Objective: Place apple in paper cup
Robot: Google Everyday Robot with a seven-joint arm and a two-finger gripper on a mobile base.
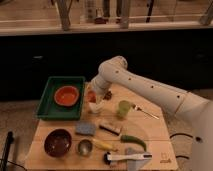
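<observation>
The apple (pixel 91 96) is a small red-orange fruit held at the tip of my gripper (pixel 93 98), just above the mouth of the short white paper cup (pixel 96 107). The cup stands upright on the wooden table, between the green tray and the pale green cup. My white arm (pixel 145 87) reaches in from the right and bends down over the cup. The gripper is shut on the apple. The arm's wrist hides part of the gripper.
A green tray (pixel 47 107) holds an orange bowl (pixel 67 95) at the left. A pale green cup (pixel 123 108) and a fork (pixel 145 112) lie right of the paper cup. Nearer the front are a sponge (pixel 85 128), a dark bowl (pixel 57 141), a metal cup (pixel 84 146) and a green vegetable (pixel 133 141).
</observation>
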